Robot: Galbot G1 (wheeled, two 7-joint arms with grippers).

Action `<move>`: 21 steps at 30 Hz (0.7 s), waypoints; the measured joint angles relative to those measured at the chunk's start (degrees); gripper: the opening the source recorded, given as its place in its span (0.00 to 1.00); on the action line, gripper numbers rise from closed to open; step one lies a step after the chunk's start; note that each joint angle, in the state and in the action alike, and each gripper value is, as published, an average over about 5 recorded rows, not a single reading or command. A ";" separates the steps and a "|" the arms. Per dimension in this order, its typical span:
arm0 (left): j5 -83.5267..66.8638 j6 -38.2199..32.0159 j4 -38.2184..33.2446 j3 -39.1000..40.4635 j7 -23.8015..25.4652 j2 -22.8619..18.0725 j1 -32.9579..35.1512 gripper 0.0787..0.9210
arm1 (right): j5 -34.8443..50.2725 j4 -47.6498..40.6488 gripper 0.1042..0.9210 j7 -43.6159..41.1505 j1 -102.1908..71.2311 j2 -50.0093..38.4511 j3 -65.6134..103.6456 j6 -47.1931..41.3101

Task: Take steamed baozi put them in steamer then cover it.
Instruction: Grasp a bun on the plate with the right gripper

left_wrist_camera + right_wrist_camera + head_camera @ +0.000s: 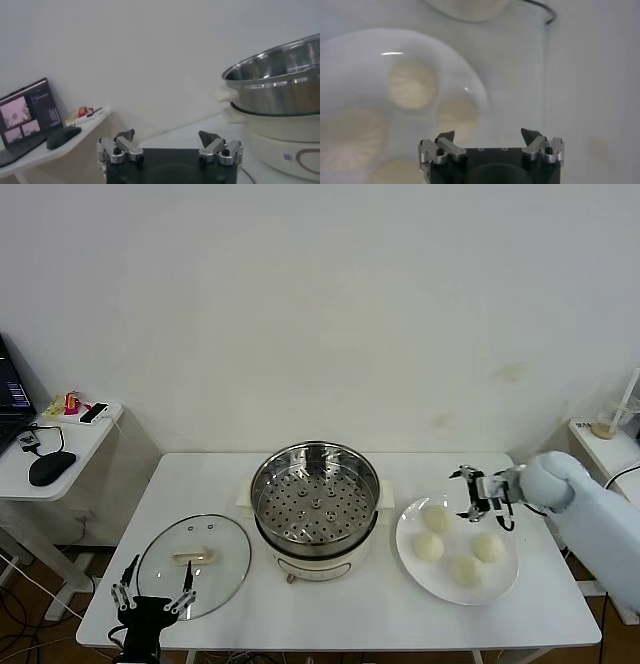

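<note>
While the round shiny stainless-steel steamer (316, 502) stands uncovered at the middle of the white table (200, 474), its perforated tray bare, all else lies to either side of it. To the steamer's right sits a flat white plate (505, 584) bearing the four small cream-white steamed baozi (428, 547). To the steamer's left, flat on the table, lies the round clear glass cover (193, 565) with its metal rim and cream-beige bar handle.

The right gripper (483, 496) hovers above the plate's far edge, right of the steamer, jaws spread wide and holding nothing. The left gripper (152, 588) is raised at the table's near edge, left of the steamer and over the cover's near rim, its fingers likewise wide apart and empty.

Farther left of the steamer, a small white side table (70, 446) carries a black mouse (51, 469), a laptop cut off by the frame edge, and small items too tiny to identify.

The right wrist view shows the baozi (411, 86) only as soft pale mounds on the plate (350, 50), with the gripper's (491, 138) tips past the plate's rim. The left wrist view shows the steamer's side wall (280, 80) and cream base, the lit laptop screen (27, 112), and the left gripper's (170, 137) parted tips; the cover is out of its sight.
</note>
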 measured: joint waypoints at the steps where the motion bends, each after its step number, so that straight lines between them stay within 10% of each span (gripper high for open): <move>1: 0.02 0.02 -0.05 -0.22 0.04 0.05 -0.06 0.88 | -0.11 -0.82 0.88 -0.36 0.83 0.50 -1.14 0.06; 21: 0.72 0.23 0.79 -2.30 0.46 0.26 -1.07 0.88 | -2.86 -13.30 0.75 -1.49 6.47 8.84 -9.53 0.18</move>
